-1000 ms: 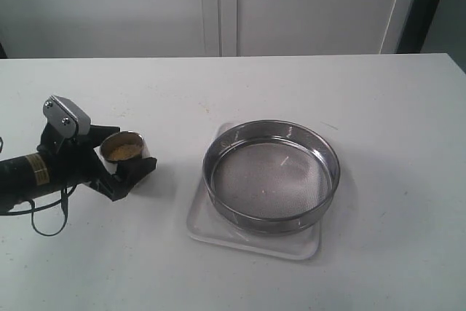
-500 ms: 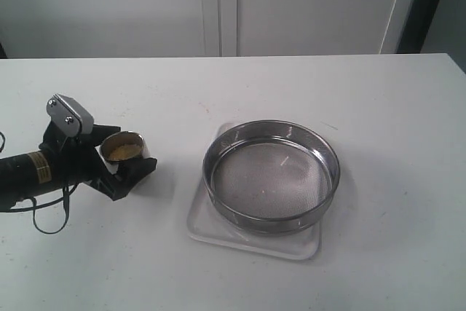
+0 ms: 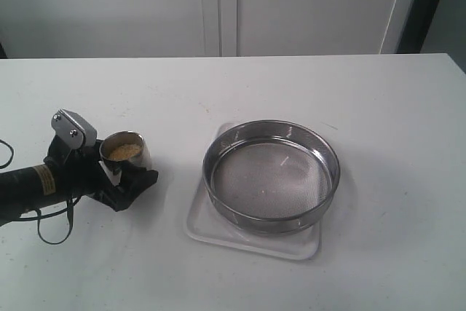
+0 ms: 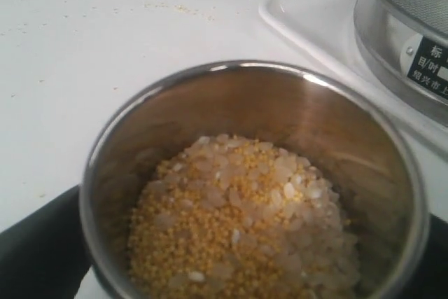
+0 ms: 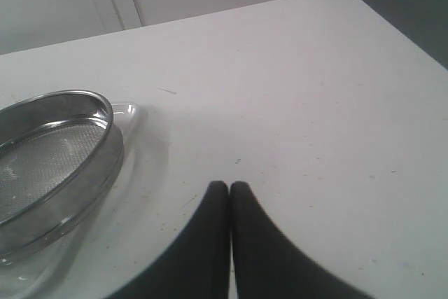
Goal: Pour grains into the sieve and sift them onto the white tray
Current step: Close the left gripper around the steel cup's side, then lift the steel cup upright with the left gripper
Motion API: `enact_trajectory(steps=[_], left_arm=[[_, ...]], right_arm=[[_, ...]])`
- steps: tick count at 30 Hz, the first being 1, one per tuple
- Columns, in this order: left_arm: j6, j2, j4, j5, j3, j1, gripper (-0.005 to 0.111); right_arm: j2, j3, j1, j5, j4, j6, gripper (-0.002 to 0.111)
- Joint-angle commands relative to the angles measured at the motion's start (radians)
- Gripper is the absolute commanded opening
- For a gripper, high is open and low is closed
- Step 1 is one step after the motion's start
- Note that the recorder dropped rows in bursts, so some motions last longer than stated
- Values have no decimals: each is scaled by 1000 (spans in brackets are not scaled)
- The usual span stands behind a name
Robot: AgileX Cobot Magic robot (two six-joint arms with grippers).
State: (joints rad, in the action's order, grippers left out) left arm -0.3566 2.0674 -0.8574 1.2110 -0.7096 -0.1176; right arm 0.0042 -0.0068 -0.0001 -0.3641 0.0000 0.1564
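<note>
White tabletop (image 3: 218,85), pale cabinet doors (image 3: 291,5) behind. My left claw (image 3: 124,167) sits spread around the small round steel cup (image 3: 124,149); the right claw (image 5: 229,190), pinched together, shows only in its wrist view.

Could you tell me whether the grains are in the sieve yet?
No, the grains lie in the steel cup, apart from the sieve.

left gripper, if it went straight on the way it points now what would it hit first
The left gripper meets the steel cup holding the grains, already between its open jaws. Past it, the line probably leads to the white tray under the sieve; depth unclear.
</note>
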Motion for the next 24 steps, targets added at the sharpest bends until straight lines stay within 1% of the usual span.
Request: enact_trajectory(steps=[1, 14, 24], left_arm=[[14, -1, 12, 10, -2, -6, 105], [16, 16, 14, 10, -4, -6, 105], [-33, 16, 12, 10, -32, -6, 105]], right_arm=[[-4, 7, 1, 14, 0, 5, 0], [-4, 7, 1, 14, 0, 5, 0], [-4, 7, 1, 14, 0, 5, 0]])
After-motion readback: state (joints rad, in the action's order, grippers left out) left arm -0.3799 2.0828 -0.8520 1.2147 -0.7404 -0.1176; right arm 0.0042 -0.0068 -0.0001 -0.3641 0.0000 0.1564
